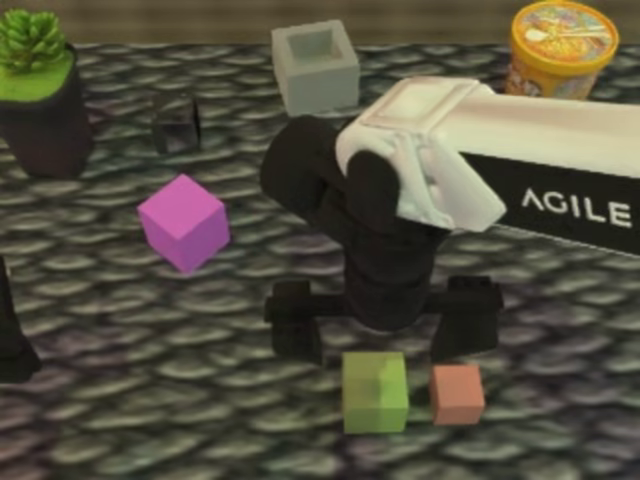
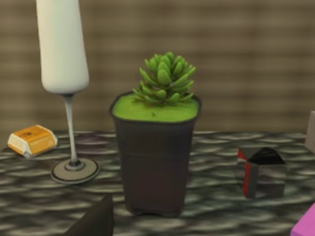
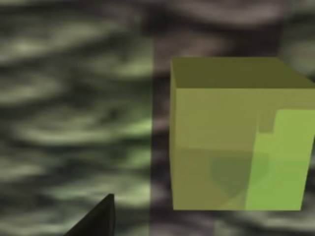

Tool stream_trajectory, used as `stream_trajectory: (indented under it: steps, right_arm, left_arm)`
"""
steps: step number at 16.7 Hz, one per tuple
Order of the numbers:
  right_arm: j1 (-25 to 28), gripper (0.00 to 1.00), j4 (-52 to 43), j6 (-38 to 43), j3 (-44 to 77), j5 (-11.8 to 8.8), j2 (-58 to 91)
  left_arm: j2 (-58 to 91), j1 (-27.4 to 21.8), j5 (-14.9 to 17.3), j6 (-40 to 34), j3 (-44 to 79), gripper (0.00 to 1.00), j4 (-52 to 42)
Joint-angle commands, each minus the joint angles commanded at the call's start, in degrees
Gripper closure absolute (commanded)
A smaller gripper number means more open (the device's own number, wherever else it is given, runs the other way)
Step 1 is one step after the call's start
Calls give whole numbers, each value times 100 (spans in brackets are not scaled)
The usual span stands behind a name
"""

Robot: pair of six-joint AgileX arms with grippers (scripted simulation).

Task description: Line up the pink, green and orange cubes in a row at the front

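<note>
Dark, scale-patterned cloth covers the table (image 1: 100,300). At its back left corner stands a potted succulent (image 1: 38,90), with a small dark cube (image 1: 177,127) just to its right. The left end effector (image 1: 10,330) sits parked at the left edge (only a dark sliver of it shows, so I cannot tell how its fingers stand). The pink cube (image 1: 184,221) rests left of centre, well apart from the other two. A pale grey hollow box (image 1: 315,66) sits at the back edge near the middle. The right end effector (image 1: 385,318) hangs over the front middle, fingers spread wide and gripping nothing. The green cube (image 1: 375,391) lies just in front of it, near the front edge, and the orange cube (image 1: 458,393) sits just beside the green one on its right, a narrow gap between them. A yellow tub (image 1: 562,45) stands at the back right corner.
</note>
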Motion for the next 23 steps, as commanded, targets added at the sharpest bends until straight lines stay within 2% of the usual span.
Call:
stream_trajectory:
  steps: [3, 7, 11, 14, 18, 23]
  right_arm:
    - [-156, 0, 164, -183, -269, 122, -351]
    - [-661, 0, 772, -810, -1179, 446, -1666]
    - [-1460, 0, 1740, -1734, -2663, 756, -3808]
    - [-2206, 0, 2600, -2510, -4059, 888, -5678]
    - [-3190, 0, 3769, -3463, -5898, 854, -7957]
    - [-4175, 0, 5174, -4347, -7679, 486, -9931]
  left_arm:
    - [327, -30, -23, 78, 325, 0, -205]
    - [1585, -191, -50, 361, 1519, 0, -988]
    - [3668, -476, -35, 788, 3359, 0, -2201]
    - [5541, -734, -7, 1156, 4948, 0, -3267]
    - [8159, -1084, 31, 1654, 7133, 0, -4726]
    - [10995, -1430, 46, 2176, 9541, 0, -6232]
